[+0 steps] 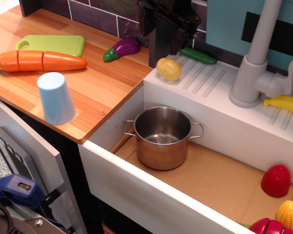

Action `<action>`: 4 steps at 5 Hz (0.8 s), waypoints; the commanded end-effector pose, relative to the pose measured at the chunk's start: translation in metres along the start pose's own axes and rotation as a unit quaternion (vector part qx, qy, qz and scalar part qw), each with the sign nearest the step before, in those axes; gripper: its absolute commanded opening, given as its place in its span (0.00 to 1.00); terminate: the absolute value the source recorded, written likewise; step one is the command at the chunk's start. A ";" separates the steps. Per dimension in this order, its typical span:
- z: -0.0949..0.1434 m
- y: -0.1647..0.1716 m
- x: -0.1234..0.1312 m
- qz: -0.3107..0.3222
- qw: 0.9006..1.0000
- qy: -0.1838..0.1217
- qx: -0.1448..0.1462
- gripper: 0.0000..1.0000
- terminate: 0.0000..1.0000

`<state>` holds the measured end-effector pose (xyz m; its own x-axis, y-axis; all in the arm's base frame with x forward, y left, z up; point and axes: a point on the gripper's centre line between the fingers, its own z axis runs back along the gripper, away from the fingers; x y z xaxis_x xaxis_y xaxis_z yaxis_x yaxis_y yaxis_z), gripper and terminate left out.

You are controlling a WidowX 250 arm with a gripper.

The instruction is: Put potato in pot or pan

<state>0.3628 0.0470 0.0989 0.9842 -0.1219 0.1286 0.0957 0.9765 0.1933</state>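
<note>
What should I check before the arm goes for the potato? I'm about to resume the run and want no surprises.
1. Potato in view, lying on the ribbed drainboard: ok.
2. Gripper near the potato, above and behind it: ok.
3. Gripper open enough to grasp: ok.
4. Pot upright and empty in the sink: ok.
5. Path from potato to pot free of objects: ok.
6. Cucumber clear of the potato: ok.
</note>
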 end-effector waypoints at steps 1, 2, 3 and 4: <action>0.000 0.000 0.000 0.000 1.000 0.000 0.000 1.00 0.00; -0.006 0.000 0.010 0.002 0.999 -0.031 0.016 1.00 0.00; -0.010 0.000 0.013 0.016 0.998 -0.052 0.026 1.00 0.00; -0.016 0.001 0.016 0.038 0.997 -0.070 0.016 1.00 0.00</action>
<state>0.3811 0.0463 0.0730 0.9586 -0.0625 0.2776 0.0056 0.9795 0.2013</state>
